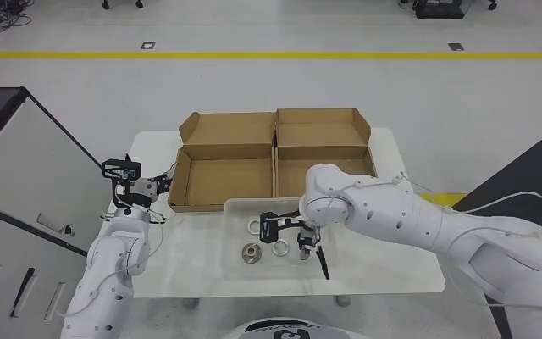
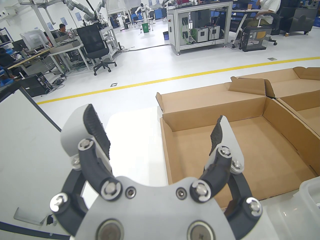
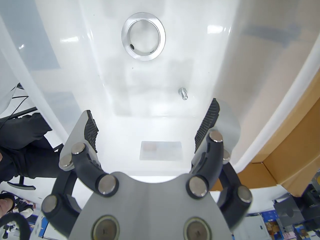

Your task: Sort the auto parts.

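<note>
Several metal parts lie on the floor of a clear plastic tray [image 1: 237, 212] at the middle of the white table [image 1: 398, 263]. In the top view two rings [image 1: 253, 225] [image 1: 279, 250] and a flanged round piece [image 1: 250, 252] sit apart from each other in the tray's left half. The flanged piece is just beside the nearer ring.

In the right wrist view a silver ring [image 3: 143, 56] lies flat, and a small bolt [image 3: 183, 93] lies on its side between that ring and the right gripper [image 3: 152, 116]. Two more round parts are cut off at the frame's edge beyond the ring. The right gripper hangs over the tray, pointing down at its floor. Its fingers [image 3: 90, 126] are spread wide and hold nothing, and the bolt is just off one fingertip without touching it.

Two open cardboard boxes stand side by side behind the tray, the left box [image 1: 224, 182] and the right box [image 1: 326, 174], with their lids folded back. The tray's far edge is near their front walls.

The left gripper [image 2: 155, 118] is well apart from the tray, off the outer side of the left box near the table's left edge. Its fingers are also parted, with nothing between them.
</note>
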`<state>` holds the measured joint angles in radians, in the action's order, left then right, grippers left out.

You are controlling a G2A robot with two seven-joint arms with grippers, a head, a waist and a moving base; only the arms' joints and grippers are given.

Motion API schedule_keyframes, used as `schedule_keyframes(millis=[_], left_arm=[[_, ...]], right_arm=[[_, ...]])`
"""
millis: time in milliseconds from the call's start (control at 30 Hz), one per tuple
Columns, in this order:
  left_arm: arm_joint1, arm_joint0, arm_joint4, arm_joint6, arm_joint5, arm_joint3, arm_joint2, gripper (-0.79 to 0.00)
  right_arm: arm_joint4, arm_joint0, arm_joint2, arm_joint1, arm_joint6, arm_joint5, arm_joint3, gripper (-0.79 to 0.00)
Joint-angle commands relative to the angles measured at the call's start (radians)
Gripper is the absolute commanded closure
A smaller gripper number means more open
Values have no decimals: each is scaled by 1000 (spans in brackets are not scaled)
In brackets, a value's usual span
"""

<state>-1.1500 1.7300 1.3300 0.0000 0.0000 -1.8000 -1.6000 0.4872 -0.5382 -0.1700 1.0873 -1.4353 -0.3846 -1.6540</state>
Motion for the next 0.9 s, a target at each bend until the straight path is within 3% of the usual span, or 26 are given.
schedule_keyframes(millis=[0, 133, 467, 867], left_arm=[[0, 0, 0, 0, 0, 0, 0, -785], [0, 0, 0, 0, 0, 0, 0, -785], [0, 0, 0, 0, 0, 0, 0, -785], [0, 0, 0, 0, 0, 0, 0, -785]], right_arm=[[10, -6, 0, 13, -6, 6, 17, -770], [24, -19, 0, 34, -11, 11, 53, -671], [42, -32, 0, 65, -21, 21, 109, -554], [66, -42, -11, 72, -13, 42, 151, -502]])
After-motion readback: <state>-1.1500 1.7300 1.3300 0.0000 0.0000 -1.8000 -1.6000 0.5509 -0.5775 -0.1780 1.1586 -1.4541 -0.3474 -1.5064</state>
